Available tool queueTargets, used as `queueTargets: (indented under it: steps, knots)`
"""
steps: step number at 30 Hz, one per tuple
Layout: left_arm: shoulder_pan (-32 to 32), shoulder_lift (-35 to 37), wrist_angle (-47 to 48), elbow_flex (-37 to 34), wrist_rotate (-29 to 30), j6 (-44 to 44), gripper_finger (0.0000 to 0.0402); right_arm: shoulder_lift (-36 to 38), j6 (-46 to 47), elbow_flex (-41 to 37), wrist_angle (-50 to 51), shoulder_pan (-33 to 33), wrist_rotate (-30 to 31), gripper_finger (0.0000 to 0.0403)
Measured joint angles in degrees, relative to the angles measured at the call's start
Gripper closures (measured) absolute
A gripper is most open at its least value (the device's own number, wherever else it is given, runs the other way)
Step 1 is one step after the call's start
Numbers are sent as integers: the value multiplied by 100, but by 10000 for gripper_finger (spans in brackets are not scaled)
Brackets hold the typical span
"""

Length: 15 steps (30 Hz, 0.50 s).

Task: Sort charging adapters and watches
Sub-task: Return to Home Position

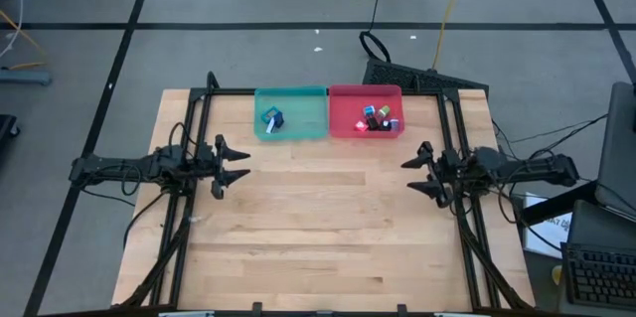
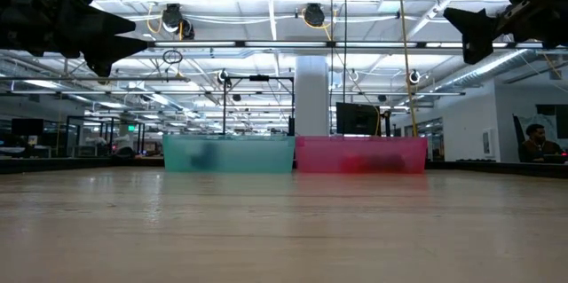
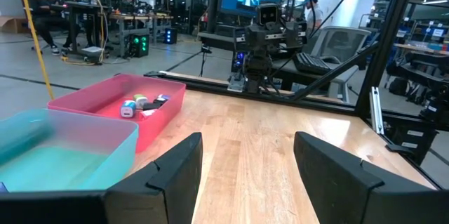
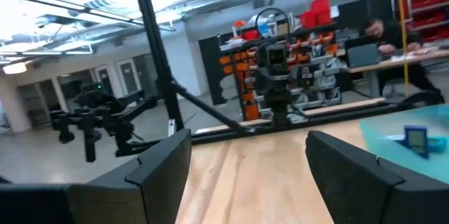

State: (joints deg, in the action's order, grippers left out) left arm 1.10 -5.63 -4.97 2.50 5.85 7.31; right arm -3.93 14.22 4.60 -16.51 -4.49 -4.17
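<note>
In red bin (image 1: 343, 106) we log charging adapters (image 1: 378, 118), in teal bin (image 1: 303, 113) watches (image 1: 270, 118); left gripper (image 1: 245, 164), right gripper (image 1: 406, 176) spread, empty; sorting looks done.

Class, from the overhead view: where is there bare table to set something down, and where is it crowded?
Crowded: the back edge, where the teal bin holds watches, the red bin charging adapters. Bare: all the table in front of them, bordered by the left gripper and right gripper.

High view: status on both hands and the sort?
Left hand open, empty, left side. Right hand open, empty, right side. Charging adapters in red bin, watches in teal bin. No obstruction seen.
</note>
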Motion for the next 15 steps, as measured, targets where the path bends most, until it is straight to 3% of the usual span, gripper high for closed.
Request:
queueTargets:
  steps: [4,15]
  knots:
    - [-2,0,2,0,2,0,174,393,-41,0,251,-1,124,135]
    - [-1,0,2,0,13,0,174,377,-291,52,352,0,265,135]
